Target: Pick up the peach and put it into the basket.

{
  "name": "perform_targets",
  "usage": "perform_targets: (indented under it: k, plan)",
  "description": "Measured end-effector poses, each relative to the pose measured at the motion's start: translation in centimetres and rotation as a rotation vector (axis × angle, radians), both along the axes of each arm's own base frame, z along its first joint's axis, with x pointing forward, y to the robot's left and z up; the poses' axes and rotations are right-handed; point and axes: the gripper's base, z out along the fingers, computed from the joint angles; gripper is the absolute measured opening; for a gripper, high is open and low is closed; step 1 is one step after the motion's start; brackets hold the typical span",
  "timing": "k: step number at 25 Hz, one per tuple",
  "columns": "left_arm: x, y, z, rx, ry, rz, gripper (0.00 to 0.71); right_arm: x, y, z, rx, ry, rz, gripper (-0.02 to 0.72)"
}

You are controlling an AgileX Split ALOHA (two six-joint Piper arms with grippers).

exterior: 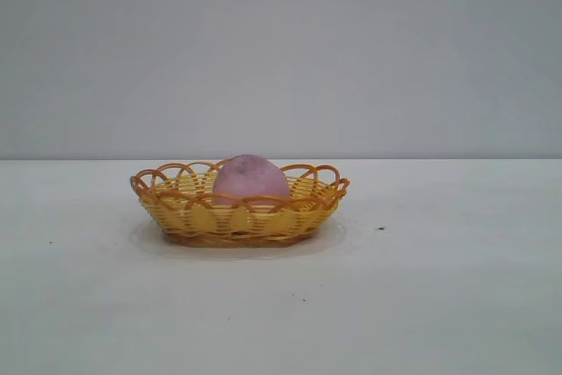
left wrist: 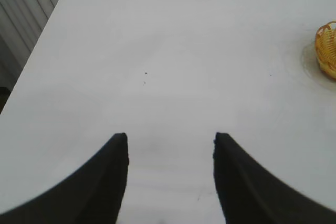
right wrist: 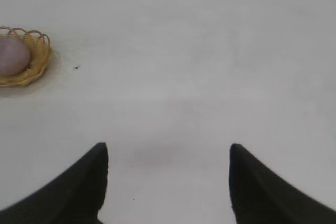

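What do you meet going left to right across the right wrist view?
Peach in the basket → small dark speck on the table; the open right claw stands over bare tabletop.

The peach (exterior: 251,178) sits inside the basket (exterior: 239,218), near its middle, its top rising above the rim. The basket stands on the table (exterior: 439,287), slightly left of centre in the exterior view. The left gripper (left wrist: 170,141) hangs over bare table well to one side of the basket, the right gripper (right wrist: 169,150) well to the other side.
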Motion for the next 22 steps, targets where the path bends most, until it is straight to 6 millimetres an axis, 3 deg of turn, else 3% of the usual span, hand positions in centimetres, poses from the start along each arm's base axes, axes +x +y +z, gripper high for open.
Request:
perform_targets:
  k: [22]
  plan:
    - [0.0,0.0,0.0,0.0,0.0,0.0,0.321,-0.58,0.17,-0.01,-0.023,-0.044,0.047,0.424]
